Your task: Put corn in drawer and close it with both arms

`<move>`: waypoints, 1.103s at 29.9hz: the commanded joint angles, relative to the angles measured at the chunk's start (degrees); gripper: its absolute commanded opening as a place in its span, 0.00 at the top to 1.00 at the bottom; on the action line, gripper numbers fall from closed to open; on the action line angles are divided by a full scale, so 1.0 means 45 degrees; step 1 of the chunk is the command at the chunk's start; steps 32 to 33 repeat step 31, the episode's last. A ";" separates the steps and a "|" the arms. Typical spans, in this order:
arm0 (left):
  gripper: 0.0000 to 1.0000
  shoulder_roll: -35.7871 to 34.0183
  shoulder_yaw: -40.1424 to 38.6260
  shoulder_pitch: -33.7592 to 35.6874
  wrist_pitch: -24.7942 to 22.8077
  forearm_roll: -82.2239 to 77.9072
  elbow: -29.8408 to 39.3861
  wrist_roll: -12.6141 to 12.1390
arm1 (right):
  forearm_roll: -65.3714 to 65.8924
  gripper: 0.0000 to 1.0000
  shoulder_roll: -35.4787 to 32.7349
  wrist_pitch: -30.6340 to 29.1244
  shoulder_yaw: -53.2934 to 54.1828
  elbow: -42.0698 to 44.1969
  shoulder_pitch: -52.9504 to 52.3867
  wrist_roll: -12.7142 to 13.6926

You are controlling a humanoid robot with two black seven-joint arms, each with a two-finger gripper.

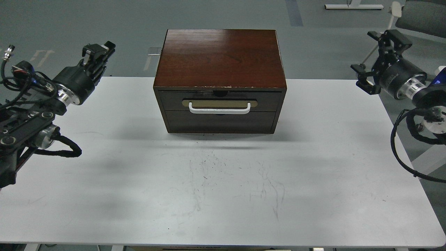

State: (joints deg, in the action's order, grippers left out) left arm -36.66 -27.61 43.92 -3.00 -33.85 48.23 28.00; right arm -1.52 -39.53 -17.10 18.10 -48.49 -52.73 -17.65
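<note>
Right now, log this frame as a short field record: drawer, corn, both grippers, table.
drawer: shut, flush with the cabinet front
handle: white bar, untouched
corn: not visible anywhere
left gripper: raised left of the cabinet, holding nothing, finger gap unclear
right gripper: raised to the right, fingers spread, empty
table: white, scuffed near the middle

The drawer (220, 101) is shut, so its inside is hidden. The left pincer (99, 52) is seen from the side and dark; its fingers cannot be told apart. Both arms and the worktop (223, 195) are cut off by the picture's edges.
</note>
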 commanded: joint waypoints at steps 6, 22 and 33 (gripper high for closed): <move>0.02 0.0412 0.0004 0.0006 -0.1053 0.2815 -0.1578 0.0001 | 0.0045 0.00 0.0795 -0.0165 0.0060 0.0052 0.0000 -0.0628; 0.02 0.0412 -0.0211 -0.0130 -0.4308 0.4958 -0.2223 -0.0790 | 0.0045 0.00 0.1030 -0.0321 0.0060 -0.0045 0.0117 -0.0647; 0.02 0.0372 -0.0192 -0.0150 -0.5556 0.5295 -0.2594 -0.1280 | 0.0123 0.00 0.0991 -0.0556 -0.0038 -0.0396 0.0137 -0.0628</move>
